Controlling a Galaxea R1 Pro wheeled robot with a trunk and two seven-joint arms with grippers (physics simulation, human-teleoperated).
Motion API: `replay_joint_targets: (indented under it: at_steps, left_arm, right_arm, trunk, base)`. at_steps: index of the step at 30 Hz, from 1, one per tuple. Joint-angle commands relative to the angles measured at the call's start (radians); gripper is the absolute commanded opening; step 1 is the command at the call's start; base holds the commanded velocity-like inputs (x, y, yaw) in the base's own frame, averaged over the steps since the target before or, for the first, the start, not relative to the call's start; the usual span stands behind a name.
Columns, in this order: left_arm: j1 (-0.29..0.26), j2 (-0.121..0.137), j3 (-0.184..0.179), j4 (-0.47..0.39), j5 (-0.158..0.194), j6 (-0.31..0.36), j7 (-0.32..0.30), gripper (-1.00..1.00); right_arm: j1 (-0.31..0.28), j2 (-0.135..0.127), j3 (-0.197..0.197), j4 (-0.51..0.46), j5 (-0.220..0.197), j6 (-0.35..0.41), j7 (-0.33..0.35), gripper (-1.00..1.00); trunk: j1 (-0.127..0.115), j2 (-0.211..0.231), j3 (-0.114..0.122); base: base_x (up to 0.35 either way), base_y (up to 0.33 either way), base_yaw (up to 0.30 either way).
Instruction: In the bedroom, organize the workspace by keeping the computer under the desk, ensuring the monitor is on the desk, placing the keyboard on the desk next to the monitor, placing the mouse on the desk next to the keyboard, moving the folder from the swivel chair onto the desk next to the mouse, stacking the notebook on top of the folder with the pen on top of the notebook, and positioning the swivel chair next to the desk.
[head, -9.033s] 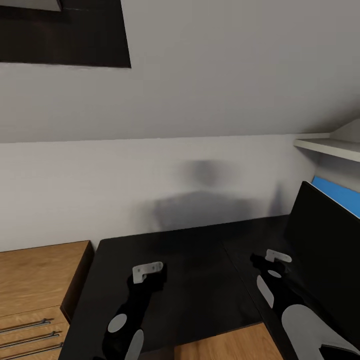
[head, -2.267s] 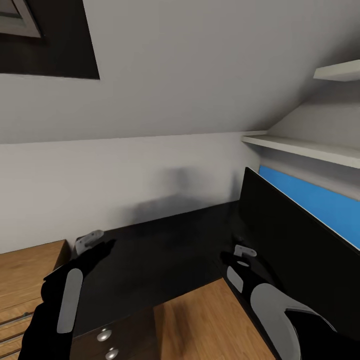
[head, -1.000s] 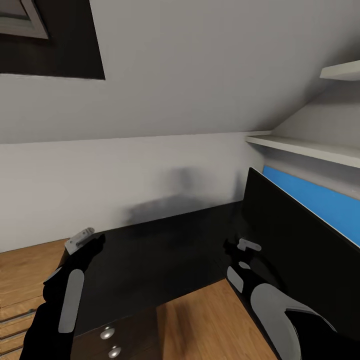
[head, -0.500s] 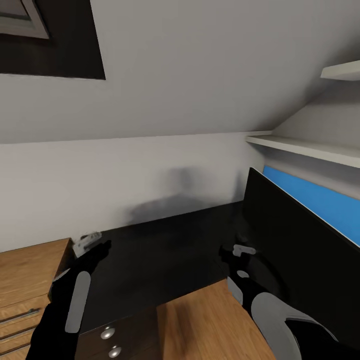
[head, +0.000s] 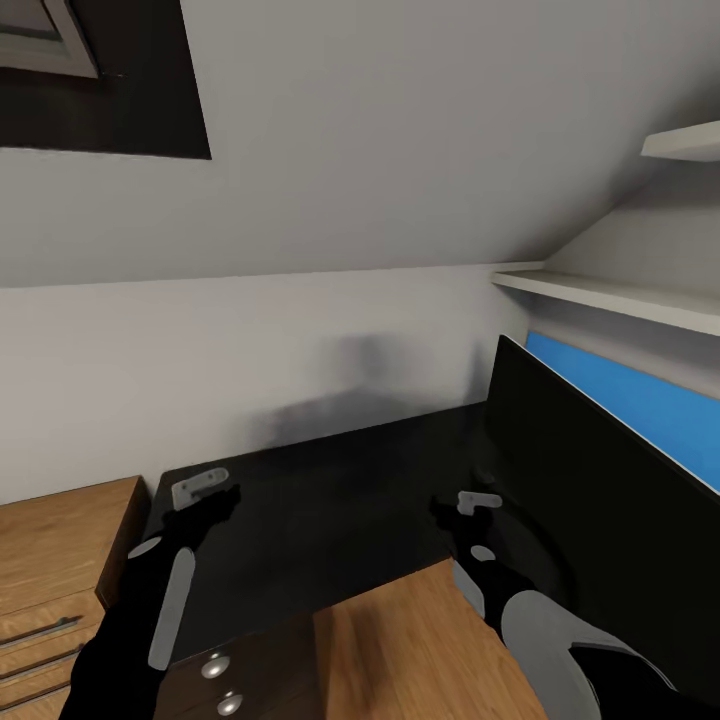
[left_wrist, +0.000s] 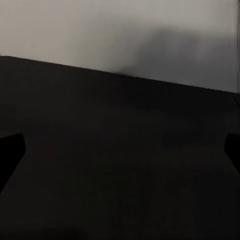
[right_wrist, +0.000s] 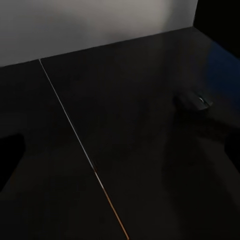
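Left tool (head: 205, 488) hovers over glossy black desk (head: 330, 500).

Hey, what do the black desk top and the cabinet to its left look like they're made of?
The desk looks like a glossy black laminate or lacquered board: its top faintly mirrors the wall. The cabinet looks like matte wood or veneer, with a warm brown grain and metal bar handles.

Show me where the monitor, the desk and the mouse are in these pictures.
monitor (head: 590, 500), head view, middle of its dark back panel.
desk (head: 330, 500), head view, bare black top between the two arms.
mouse (right_wrist: 192, 101), right wrist view, its small dark body on the desk top.
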Motion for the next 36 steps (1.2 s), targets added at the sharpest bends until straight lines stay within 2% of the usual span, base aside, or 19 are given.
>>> replay_joint_targets:
  at_steps: [1, 9, 10, 14, 20, 27, 36]
  left_arm:
    - [0.004, 0.01, 0.0, -0.001, -0.01, 0.003, -0.026, 1.0]
    - [0.005, 0.012, 0.0, 0.0, -0.017, 0.002, -0.034, 1.0]
    - [0.005, 0.013, 0.001, 0.006, -0.018, 0.001, -0.034, 1.0]
    - [0.005, 0.014, 0.001, 0.007, -0.018, 0.0, -0.034, 1.0]
    - [0.005, 0.015, 0.002, 0.008, -0.017, 0.0, -0.035, 1.0]
    - [0.005, 0.016, 0.006, 0.004, -0.016, 0.0, -0.035, 1.0]
    - [0.005, 0.016, 0.006, 0.004, -0.016, -0.001, -0.035, 1.0]
  right_arm:
    - [-0.001, 0.005, -0.009, 0.001, 0.011, -0.003, -0.002, 1.0]
    - [-0.001, 0.006, -0.01, -0.001, 0.011, -0.004, -0.002, 1.0]
    - [-0.001, 0.005, -0.012, 0.001, 0.011, -0.046, -0.005, 1.0]
    - [-0.001, 0.005, -0.012, 0.002, 0.011, -0.065, -0.007, 1.0]
    - [-0.001, 0.004, -0.012, 0.005, 0.011, -0.075, -0.006, 1.0]
    - [-0.001, 0.003, -0.012, 0.009, 0.012, -0.076, -0.005, 1.0]
    - [-0.001, 0.004, -0.012, 0.008, 0.012, -0.076, -0.006, 1.0]
  trunk:
    - [0.0, -0.001, -0.002]
    - [0.0, -0.001, -0.002]
    - [0.0, -0.001, -0.002]
    - [0.0, -0.001, -0.002]
    - [0.0, -0.001, -0.004]
    - [0.0, -0.001, -0.005]
    - [0.0, -0.001, -0.005]
  base:
    - [0.0, 0.0, 0.0]
    - [0.0, 0.0, 0.0]
    - [0.0, -0.243, 0.0]
    - [0.0, -0.285, 0.028]
    - [0.0, -0.233, 0.172]
    - [0.005, -0.034, 0.043]
    - [0.259, -0.001, 0.002]
